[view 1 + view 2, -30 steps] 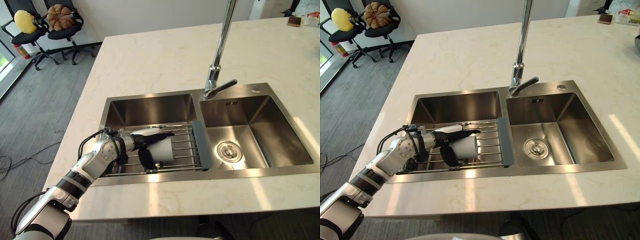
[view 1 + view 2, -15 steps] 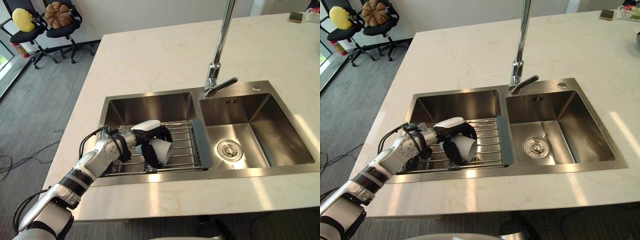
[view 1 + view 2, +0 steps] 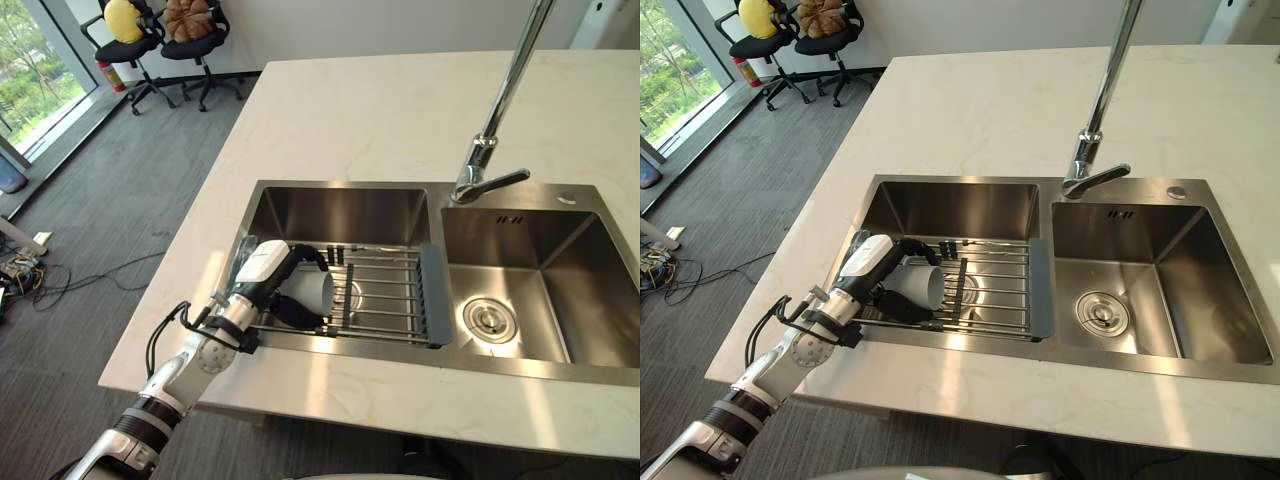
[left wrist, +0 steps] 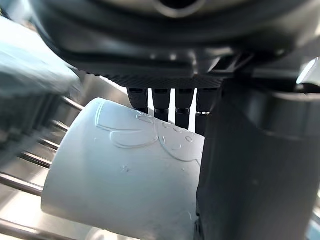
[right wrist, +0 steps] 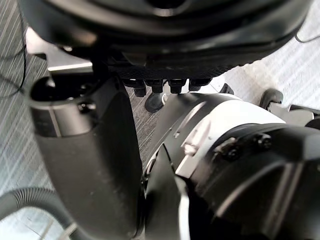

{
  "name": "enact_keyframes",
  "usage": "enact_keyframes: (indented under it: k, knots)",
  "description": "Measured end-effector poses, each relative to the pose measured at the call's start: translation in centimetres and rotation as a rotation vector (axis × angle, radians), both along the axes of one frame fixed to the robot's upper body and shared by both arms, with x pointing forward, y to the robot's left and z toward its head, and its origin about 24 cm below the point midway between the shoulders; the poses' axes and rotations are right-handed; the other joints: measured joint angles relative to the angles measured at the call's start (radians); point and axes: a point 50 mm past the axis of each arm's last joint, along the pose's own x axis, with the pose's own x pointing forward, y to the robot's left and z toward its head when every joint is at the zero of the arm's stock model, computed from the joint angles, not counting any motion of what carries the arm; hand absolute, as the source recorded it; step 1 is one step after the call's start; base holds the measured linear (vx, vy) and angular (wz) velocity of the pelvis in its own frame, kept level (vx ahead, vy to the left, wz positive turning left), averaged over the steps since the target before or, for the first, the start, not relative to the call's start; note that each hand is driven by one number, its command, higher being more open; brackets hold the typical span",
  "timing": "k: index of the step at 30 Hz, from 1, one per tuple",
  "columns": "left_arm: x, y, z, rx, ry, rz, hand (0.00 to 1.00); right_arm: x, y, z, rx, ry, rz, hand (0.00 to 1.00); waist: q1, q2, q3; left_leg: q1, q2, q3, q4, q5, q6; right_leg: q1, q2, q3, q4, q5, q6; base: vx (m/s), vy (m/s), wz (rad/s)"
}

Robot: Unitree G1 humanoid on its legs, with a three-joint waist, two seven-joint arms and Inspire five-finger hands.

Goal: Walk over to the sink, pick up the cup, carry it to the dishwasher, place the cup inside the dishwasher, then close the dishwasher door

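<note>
Cup [image 3: 311,289] apparently inside left hand [image 3: 262,268]

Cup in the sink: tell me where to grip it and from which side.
Take the cup by its side wall, coming from the robot's left: it is sideways over the rack, mouth facing right, and the left hand wraps it so.

So the white cup [image 4: 125,185] was lying on its side across the wire rack [image 4: 20,182], with the left hand [image 4: 250,165] wrapped round it, fingers [image 4: 160,102] behind, thumb against its side.
</note>
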Motion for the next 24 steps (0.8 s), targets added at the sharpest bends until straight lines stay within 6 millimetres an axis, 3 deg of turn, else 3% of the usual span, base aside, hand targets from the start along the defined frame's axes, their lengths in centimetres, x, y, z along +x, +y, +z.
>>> enact_keyframes:
  k: [4, 7, 9, 11, 15, 19, 24]
  knots:
    - [-1.3, 0.5, 0.8, -0.093, -0.122, 0.057, 0.0, -0.1, 0.4, -0.2, 0.008, 0.025, 0.028, 1.0, 0.023, -0.022, -0.011, -0.015, 0.0, -0.032, 0.006, 0.008, 0.001, 0.008, -0.003, -0.028, 0.0, 0.0, -0.001, -0.05, -0.014, 0.22]
    - [-2.1, 1.0, 3.0, -0.22, -0.275, 0.111, 0.0, -0.3, 0.5, -0.2, 0.007, 0.038, 0.044, 1.0, 0.034, -0.028, -0.014, -0.03, -0.002, -0.063, 0.025, 0.009, 0.003, 0.021, -0.008, -0.056, 0.0, -0.001, -0.002, -0.06, -0.006, 0.26]
    - [-2.5, 1.3, 4.7, -0.347, -0.37, 0.144, 0.0, -0.5, 0.5, -0.2, 0.004, 0.043, 0.047, 1.0, 0.047, -0.028, -0.014, -0.044, -0.002, -0.078, 0.038, 0.009, 0.003, 0.027, -0.008, -0.068, 0.0, -0.002, -0.003, -0.08, -0.015, 0.25]
    - [-3.2, 1.8, 7.3, -0.583, -0.515, 0.21, 0.0, -0.6, 0.5, -0.2, 0.002, 0.045, 0.046, 1.0, 0.053, -0.029, -0.017, -0.077, 0.002, -0.109, 0.068, 0.007, 0.005, 0.028, -0.007, -0.089, 0.0, -0.006, -0.009, -0.08, -0.023, 0.32]
    - [-4.9, 3.0, 9.6, -0.856, -0.674, 0.267, 0.0, -1.0, 0.4, -0.3, -0.001, 0.059, 0.04, 1.0, 0.077, -0.026, -0.02, -0.084, 0.015, -0.112, 0.103, -0.002, 0.011, 0.044, 0.005, -0.094, 0.001, -0.017, -0.018, -0.06, -0.021, 0.08]
    - [-6.0, 4.0, 10.1, -1.079, -0.69, 0.277, 0.0, -1.2, 0.4, -0.3, -0.008, 0.074, 0.031, 1.0, 0.089, -0.021, -0.023, -0.086, 0.024, -0.104, 0.141, -0.031, 0.023, 0.053, 0.009, -0.084, 0.01, -0.02, -0.018, -0.08, 0.001, -0.05]
    - [-6.1, 5.2, 9.2, -1.303, -0.619, 0.282, 0.0, -1.7, 0.4, -0.4, -0.006, 0.093, 0.0, 1.0, 0.088, -0.015, -0.046, -0.082, 0.024, -0.092, 0.145, -0.035, 0.027, 0.049, 0.009, -0.06, 0.015, -0.019, -0.018, -0.03, 0.014, -0.08]
